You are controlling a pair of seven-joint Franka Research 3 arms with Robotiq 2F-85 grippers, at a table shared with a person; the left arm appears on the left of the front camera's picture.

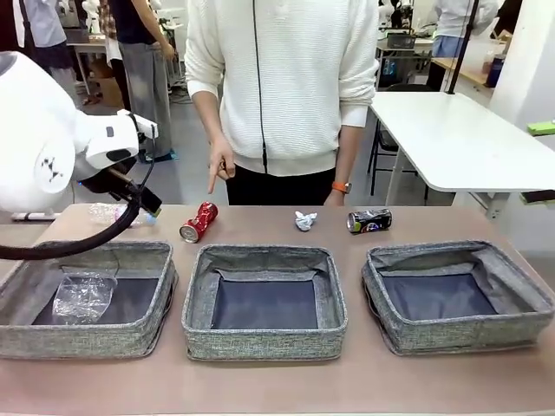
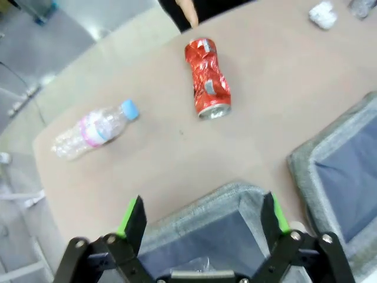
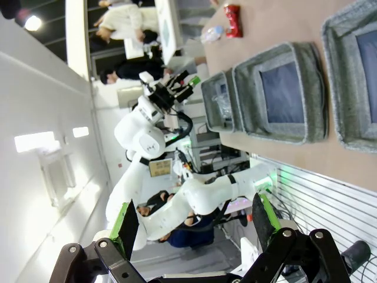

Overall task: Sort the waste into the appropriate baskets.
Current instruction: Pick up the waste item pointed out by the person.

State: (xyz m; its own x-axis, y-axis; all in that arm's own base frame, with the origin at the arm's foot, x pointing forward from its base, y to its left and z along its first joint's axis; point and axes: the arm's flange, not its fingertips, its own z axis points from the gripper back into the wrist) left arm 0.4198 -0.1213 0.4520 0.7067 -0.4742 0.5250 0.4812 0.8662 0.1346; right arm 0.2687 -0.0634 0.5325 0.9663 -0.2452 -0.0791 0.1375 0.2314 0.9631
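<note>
Where the left claw [image 2: 203,203] hangs: above the far wall of the left basket [image 1: 104,251], green-padded fingers spread wide, nothing between them.
Right claw [image 3: 193,206]: released too and empty, high at the right side of the table, with the right basket nearest to it.
Under the left claw: crumpled clear plastic [image 1: 84,297] lies on the basket's dark floor.
Crushed red can [image 2: 207,76]: on the table straight ahead of the left claw, beyond the basket wall, lying on its side with its open end toward the claw.
Blue-capped bottle [image 2: 94,130]: ahead and off to one side of the claw, also lying flat, well apart from the can.
Paper wad [image 2: 323,15]: far ahead on the other side. The dark can [image 1: 369,220] lies past it.
Person's hand [image 1: 218,169]: one finger points down just beyond the red can.
Step in hand: probably a reach for the red can, judging by that finger.
Doing it well: clear the soft basket wall first, then go forward and descend. The can's length runs away from the claw, so the fingers as they stand should straddle its width. Close on the middle, where the crumpled metal looks narrowest.
Watch for: the can rolling sideways at first touch, and the finger close behind it.
Drop: probably the middle basket [image 1: 264,253] or the right basket [image 1: 460,251], since the left one holds plastic.
</note>
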